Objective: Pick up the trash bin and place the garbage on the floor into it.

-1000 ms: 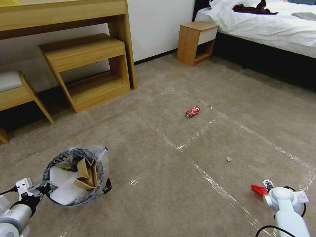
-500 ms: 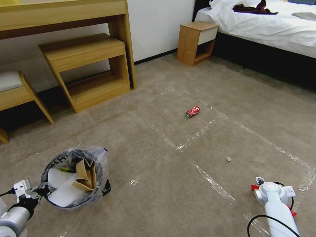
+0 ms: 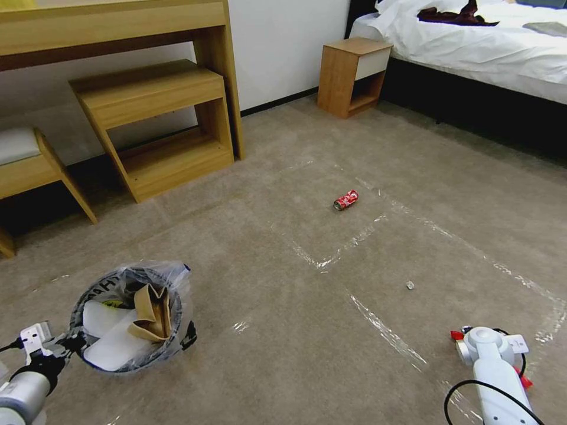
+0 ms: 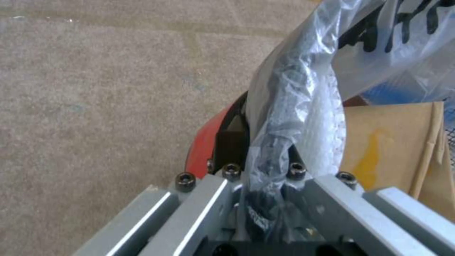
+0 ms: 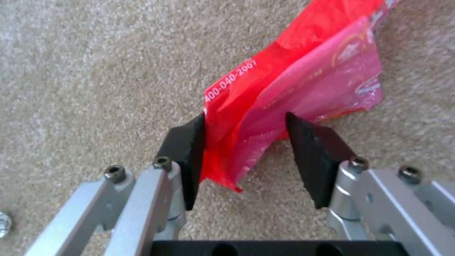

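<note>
Trash bin [image 3: 131,321], round, crinkly-bagged, hangs at 8 o'clock, rim clamped by left gripper [image 4: 265,170]. Right gripper [image 5: 244,149], jaws apart, straddles glossy red wrapper [image 5: 294,81] on carpet [image 3: 307,330]; it has dropped lower since before.

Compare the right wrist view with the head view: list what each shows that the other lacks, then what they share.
Right wrist view alone: the right gripper open, its black pads either side of the red wrapper, and white digits printed on the wrapper.

Head view alone: the trash bin clamped at its rim by the left gripper, white and tan litter inside it, the crushed red can on the carpet farther off, the bed and the nightstand.

Both: the carpet, the red wrapper, and a small silvery scrap.
</note>
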Robot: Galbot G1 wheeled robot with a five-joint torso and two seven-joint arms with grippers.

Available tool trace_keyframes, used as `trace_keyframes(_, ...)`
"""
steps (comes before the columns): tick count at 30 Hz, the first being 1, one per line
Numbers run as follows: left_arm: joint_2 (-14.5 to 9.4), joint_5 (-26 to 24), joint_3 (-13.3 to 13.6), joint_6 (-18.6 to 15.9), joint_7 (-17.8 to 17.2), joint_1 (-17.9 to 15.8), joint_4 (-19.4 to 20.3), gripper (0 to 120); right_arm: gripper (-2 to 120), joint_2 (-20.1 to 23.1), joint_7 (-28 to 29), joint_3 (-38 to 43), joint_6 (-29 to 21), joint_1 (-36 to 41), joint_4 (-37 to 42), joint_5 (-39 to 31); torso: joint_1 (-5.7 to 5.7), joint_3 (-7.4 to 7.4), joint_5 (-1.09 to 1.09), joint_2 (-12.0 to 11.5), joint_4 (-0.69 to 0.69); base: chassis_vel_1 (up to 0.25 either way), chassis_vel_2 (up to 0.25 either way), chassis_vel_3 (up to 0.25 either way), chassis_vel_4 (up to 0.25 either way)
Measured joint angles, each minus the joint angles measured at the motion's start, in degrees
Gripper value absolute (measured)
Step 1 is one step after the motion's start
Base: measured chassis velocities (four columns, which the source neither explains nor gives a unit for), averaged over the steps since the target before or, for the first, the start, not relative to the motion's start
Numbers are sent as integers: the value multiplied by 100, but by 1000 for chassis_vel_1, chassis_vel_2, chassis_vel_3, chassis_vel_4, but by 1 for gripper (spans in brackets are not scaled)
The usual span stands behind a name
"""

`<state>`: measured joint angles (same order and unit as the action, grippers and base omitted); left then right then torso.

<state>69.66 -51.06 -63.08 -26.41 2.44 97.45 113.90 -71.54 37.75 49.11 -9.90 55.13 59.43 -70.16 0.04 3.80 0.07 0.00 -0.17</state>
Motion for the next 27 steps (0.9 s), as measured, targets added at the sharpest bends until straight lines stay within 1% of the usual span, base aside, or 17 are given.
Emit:
trace_keyframes(3,6,-11,-2,27,5,18,20,1,41,-13,-38,-19,25,-26,-77,63,0,0,0,0,0,0,0,0,0)
trace_keyframes(5,6,-12,-7,50,6,25,20,1,33,-31,-69,-48,43,-22,-89,135,0,0,0,0,0,0,0,0,0)
trace_keyframes(6,6,-12,-7,50,6,25,20,1,33,-31,-69,-48,43,-22,-89,135,0,0,0,0,0,0,0,0,0)
trace_keyframes(9,14,-14,-9,104,22,30,7,1,19,-60,-113,-103,78,24,-73,267,0,0,1,0,0,0,0,0,0)
trace_keyframes(10,14,-14,-9,104,22,30,7,1,19,-60,-113,-103,78,24,-73,267,0,0,1,0,0,0,0,0,0)
trace_keyframes(11,17,-14,-9,112,24,30,-5,1,11,-66,-135,-122,87,52,-34,320,0,0,1,0,0,0,0,0,0)
trace_keyframes(12,19,-13,-9,119,25,26,-14,1,8,-72,-161,-139,107,80,8,384,0,0,1,0,0,0,0,0,0)
trace_keyframes(13,19,-13,-9,119,25,26,-14,1,8,-72,-161,-139,107,80,8,384,0,0,1,0,0,0,0,0,0)
trace_keyframes(15,19,-12,-9,123,25,16,-28,1,1,-74,-220,-159,136,133,88,463,0,0,1,0,0,0,0,0,0)
trace_keyframes(22,8,-2,-6,130,26,-10,-71,1,0,-24,-460,-222,241,361,482,674,0,0,1,0,0,0,0,0,0)
trace_keyframes(25,-1,4,6,131,26,-36,-77,1,0,47,-701,-271,352,634,1012,765,0,0,0,0,0,0,0,0,0)
trace_keyframes(27,-1,4,14,131,26,-43,-72,1,0,73,-776,-302,412,722,1169,799,0,0,0,0,0,0,0,0,0)
